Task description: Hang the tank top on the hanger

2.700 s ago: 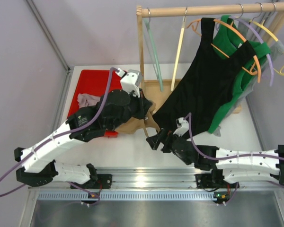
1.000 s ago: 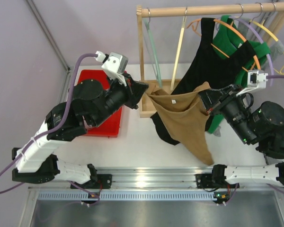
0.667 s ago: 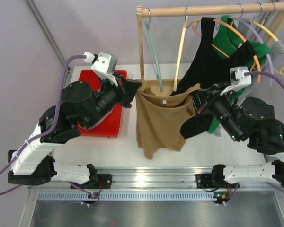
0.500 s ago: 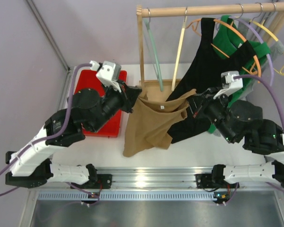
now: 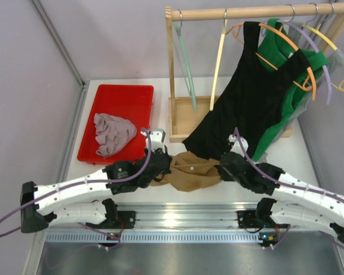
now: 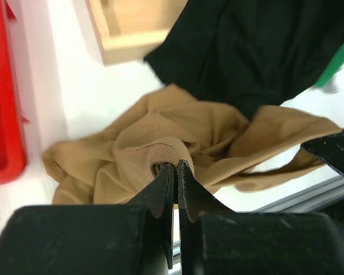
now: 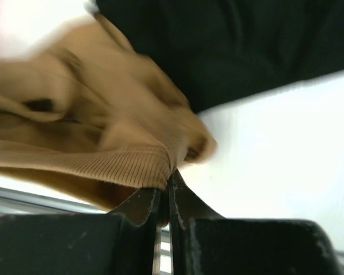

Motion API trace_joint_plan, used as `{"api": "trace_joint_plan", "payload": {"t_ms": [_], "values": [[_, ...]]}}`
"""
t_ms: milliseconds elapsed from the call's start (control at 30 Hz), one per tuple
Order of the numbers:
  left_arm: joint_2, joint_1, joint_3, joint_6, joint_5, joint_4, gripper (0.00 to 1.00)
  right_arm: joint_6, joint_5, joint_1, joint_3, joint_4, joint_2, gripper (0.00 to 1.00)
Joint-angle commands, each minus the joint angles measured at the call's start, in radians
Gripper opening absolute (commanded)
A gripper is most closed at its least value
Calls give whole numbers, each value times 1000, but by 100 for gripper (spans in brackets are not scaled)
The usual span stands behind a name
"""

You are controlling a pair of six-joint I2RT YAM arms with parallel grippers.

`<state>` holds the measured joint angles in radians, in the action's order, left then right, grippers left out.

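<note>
The white table spreads out ahead of my two bases, and at its far side stands the pale wooden clothes rack with its round rail across the top. The large black sleeveless garment hangs from that rail on an orange hanger, and its hem reaches down to the table. To the left lies the flat red plastic tray.

The tan-brown sleeveless tank top is not on any hanger. It is held up by its edge over the table near my bases, just in front of the black garment's hem and between my two grippers. A small mauve-grey cloth sits bunched in the near part of the tray. The thin cream-white curved plastic hanger hangs bare from the rail by its metal hook, between a pale green hanger and the black garment, well apart from the tank top.

My left gripper is at the tank top's left side, its fingers pressed together on a rolled ribbed fold of the tan fabric. My right gripper is at the tank top's right end. That wrist view is blurred, but my fingers there seem to be pinched on a ribbed edge of the tank top.
</note>
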<state>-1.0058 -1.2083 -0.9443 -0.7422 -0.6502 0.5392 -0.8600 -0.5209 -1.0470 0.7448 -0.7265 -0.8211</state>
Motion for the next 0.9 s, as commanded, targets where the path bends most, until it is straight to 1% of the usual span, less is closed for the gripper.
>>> {"api": "trace_joint_plan", "payload": {"t_ms": [0,67,133,167,200,267,300,333,367,433,467,533,567,633,667,733,767,867], "values": [[-40,15,125,-163,36,-214,0,-82,218,77,-102,116,-51,0],[-111,22,169,-193,70,-278,1,-65,243,111,-139,165,-84,0],[-164,29,183,-198,110,-315,10,-39,263,134,-139,188,-133,1],[-175,36,191,-191,118,-335,15,-30,268,139,-136,193,-147,4],[-188,42,191,-187,136,-356,28,-24,271,148,-127,199,-170,6],[-191,64,190,-172,152,-367,39,-1,283,154,-114,213,-190,13],[-185,73,190,-168,167,-370,46,3,285,160,-105,216,-193,15],[-180,84,191,-161,178,-372,50,12,286,165,-104,219,-196,17],[-171,105,194,-148,188,-370,52,15,294,171,-102,231,-197,21],[-139,128,200,-134,222,-370,57,22,318,183,-104,242,-194,26],[-129,153,203,-123,231,-361,58,27,334,186,-105,249,-191,33],[-96,185,202,-111,247,-328,59,32,338,191,-99,245,-174,39],[-82,196,200,-105,247,-315,59,35,338,193,-94,240,-165,47],[-42,229,200,-98,262,-288,59,42,337,194,-75,214,-141,54],[-27,240,202,-89,268,-283,59,45,337,194,-65,202,-129,61],[12,259,200,-80,271,-268,59,49,335,194,-41,171,-95,65],[19,265,197,-75,274,-253,59,49,335,194,-33,164,-81,69],[16,297,200,-63,313,-251,59,44,334,193,-13,131,-26,74]]}}
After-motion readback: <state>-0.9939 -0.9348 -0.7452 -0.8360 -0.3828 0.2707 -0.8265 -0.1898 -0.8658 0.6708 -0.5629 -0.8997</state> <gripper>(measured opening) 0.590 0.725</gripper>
